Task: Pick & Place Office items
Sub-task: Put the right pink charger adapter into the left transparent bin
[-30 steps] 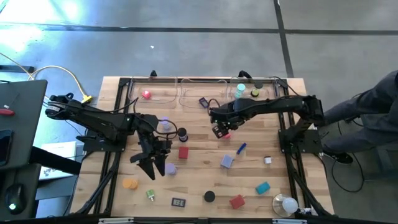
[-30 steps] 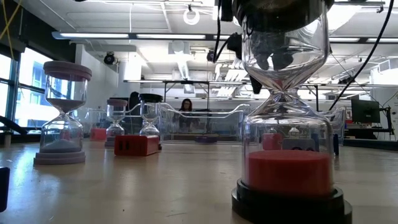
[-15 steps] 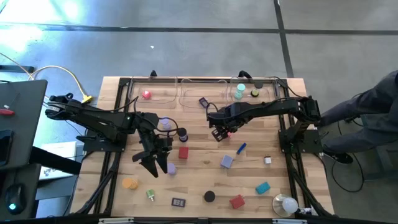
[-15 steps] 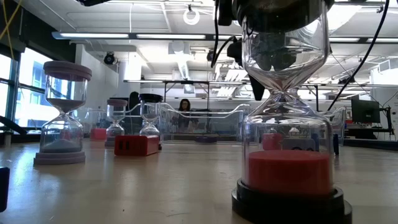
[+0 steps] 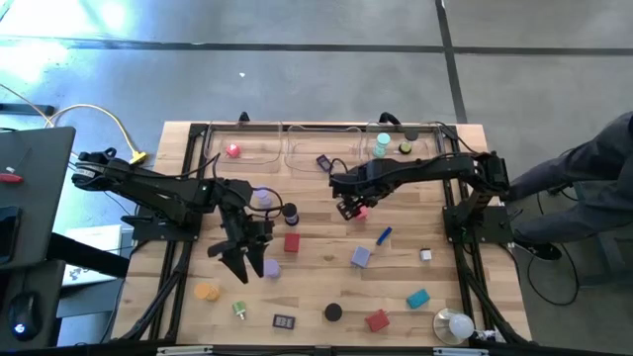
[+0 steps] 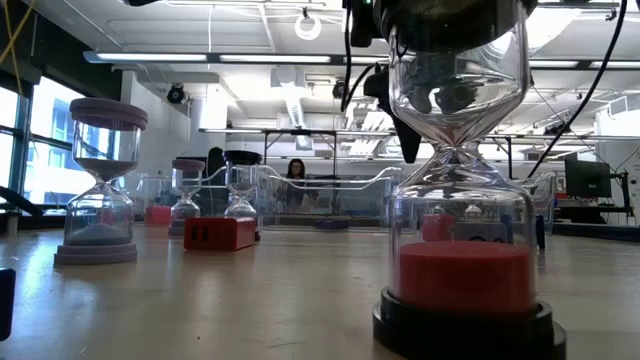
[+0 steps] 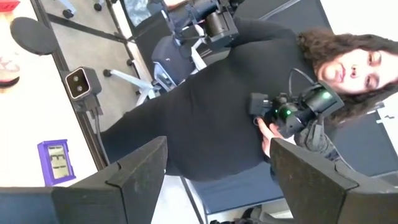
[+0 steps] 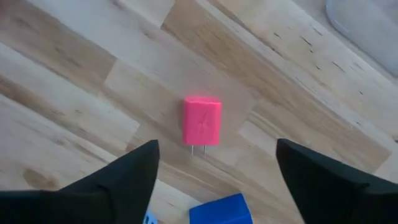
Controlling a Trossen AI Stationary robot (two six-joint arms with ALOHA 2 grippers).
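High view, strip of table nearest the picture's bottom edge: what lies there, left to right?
orange cap → small green piece → dark clip → black cap → red block → teal piece → white bulb

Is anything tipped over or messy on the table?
Nothing looks spilled or broken. The small pieces are just scattered loose over the wooden table, waiting to be sorted. The pink block lies flat on the wood, with the right pincer open above it.
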